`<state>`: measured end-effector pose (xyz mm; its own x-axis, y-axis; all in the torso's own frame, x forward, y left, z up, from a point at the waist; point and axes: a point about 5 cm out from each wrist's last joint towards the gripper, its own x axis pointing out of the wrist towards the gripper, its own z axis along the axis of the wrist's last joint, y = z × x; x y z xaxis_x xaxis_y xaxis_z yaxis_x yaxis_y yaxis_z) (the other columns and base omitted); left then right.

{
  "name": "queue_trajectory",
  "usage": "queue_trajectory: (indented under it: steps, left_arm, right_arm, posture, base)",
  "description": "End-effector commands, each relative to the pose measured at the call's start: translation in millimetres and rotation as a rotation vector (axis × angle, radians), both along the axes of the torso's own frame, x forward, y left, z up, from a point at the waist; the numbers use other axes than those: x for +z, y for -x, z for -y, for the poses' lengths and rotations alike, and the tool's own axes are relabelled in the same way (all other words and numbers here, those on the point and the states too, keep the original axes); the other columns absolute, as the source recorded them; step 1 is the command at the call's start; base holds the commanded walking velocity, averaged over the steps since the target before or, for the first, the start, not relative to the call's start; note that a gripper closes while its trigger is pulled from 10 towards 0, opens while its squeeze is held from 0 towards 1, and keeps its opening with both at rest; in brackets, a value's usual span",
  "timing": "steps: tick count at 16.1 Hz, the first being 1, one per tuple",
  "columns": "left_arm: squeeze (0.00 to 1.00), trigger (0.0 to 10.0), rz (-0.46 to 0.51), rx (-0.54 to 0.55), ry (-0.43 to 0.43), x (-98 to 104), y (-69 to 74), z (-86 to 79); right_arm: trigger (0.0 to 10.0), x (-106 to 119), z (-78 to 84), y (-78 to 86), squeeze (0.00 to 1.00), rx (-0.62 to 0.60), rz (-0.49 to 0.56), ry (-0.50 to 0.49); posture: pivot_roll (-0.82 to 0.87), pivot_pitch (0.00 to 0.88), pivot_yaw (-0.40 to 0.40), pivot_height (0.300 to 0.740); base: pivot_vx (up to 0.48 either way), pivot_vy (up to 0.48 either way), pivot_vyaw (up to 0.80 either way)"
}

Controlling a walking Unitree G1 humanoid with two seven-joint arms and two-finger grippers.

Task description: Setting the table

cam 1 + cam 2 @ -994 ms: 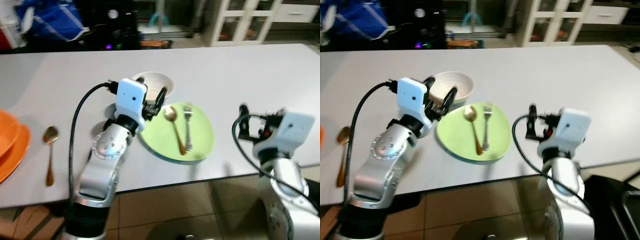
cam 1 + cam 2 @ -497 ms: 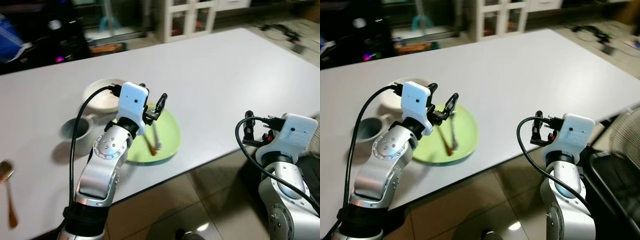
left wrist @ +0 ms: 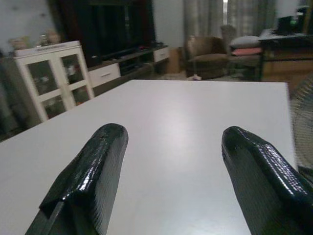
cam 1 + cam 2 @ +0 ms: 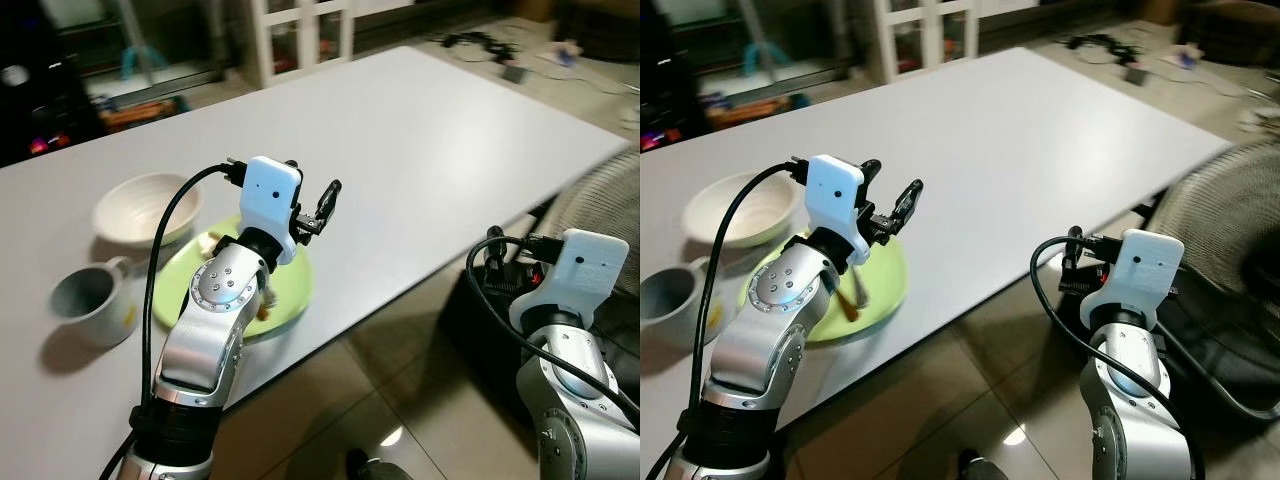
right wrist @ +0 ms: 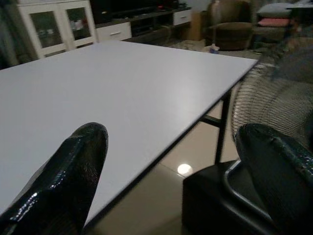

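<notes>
A green plate [image 4: 885, 275] lies near the white table's [image 4: 450, 130] front edge, with a golden spoon [image 4: 847, 305] and a fork [image 4: 861, 293] on it, partly hidden by my left arm. Behind it sits a white bowl [image 4: 145, 205], and to its left a grey mug [image 4: 90, 300]. My left gripper [image 4: 325, 205] hovers open above the plate's right rim, pointing across the bare tabletop; the left wrist view shows the left gripper [image 3: 171, 166] with nothing between its fingers. My right gripper [image 4: 495, 250] hangs open off the table's front edge, over the floor, and nothing lies in the right gripper [image 5: 171, 166] in the right wrist view.
A standing fan [image 4: 1230, 230] with a wire guard is close by my right arm, beside the table's right corner. White glass-door cabinets [image 3: 58, 73] and armchairs [image 3: 210, 49] stand beyond the table. Tiled floor [image 4: 380, 400] runs under the front edge.
The whole view has swung to the right: the orange plates and the loose spoon on the left have slid out of sight, and the fan has come in. Both arms keep their pose.
</notes>
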<state>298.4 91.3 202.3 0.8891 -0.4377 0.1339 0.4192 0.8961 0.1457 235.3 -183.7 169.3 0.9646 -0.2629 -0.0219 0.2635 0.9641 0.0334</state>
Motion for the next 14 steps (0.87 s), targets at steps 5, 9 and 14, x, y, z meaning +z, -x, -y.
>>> queue_trajectory:
  steps: [5,9,14]
  left_arm:
    - [0.0,10.0,-0.001,0.028,-0.02,0.1,-3.9,-5.4]
    - [0.0,10.0,-0.005,0.028,-0.019,-1.2,-4.0,-4.5]
    - [0.0,10.0,-0.011,0.054,-0.022,-2.3,-5.3,-5.9]
  right_arm:
    - [10.0,0.1,-2.2,1.4,0.0,0.012,-0.009,-0.006]
    - [10.0,-0.2,-3.1,0.3,0.0,0.02,-0.017,0.001]
    - [10.0,-1.7,-2.8,0.5,0.0,0.023,-0.037,0.015]
  posture:
    - [-0.15,0.0,0.052,0.74]
    - [-0.15,0.0,0.05,0.74]
    - [-0.15,0.0,0.048,0.74]
  base:
    - [0.0,0.0,-0.8]
    - [0.0,0.0,-0.8]
    - [0.0,0.0,-0.8]
